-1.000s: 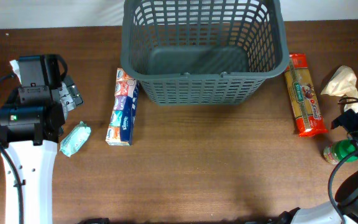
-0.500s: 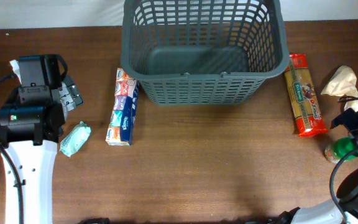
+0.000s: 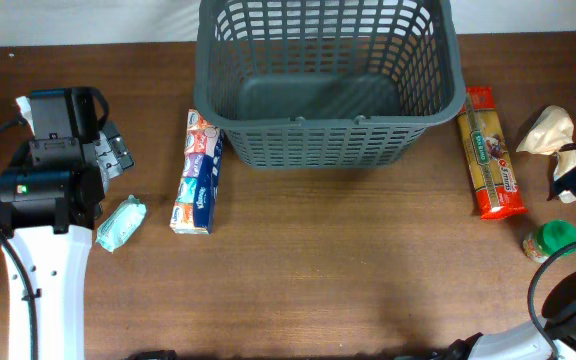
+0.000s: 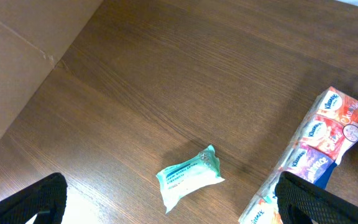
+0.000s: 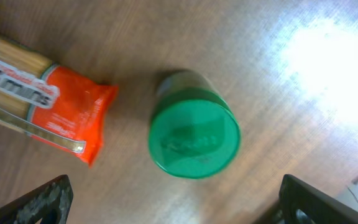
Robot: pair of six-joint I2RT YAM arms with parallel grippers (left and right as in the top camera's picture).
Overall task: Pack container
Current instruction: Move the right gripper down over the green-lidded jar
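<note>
Six things lie on the counter, one of each kind. One dark grey shopping basket is at 12 o'clock. One multi-pack of tissues is at 9 o'clock, with one small teal soft packet toward 8 o'clock. One red spaghetti packet is at 3 o'clock. One crumpled beige wrapper is farther out at 3 o'clock. One green-lidded jar is at 4 o'clock.
</note>
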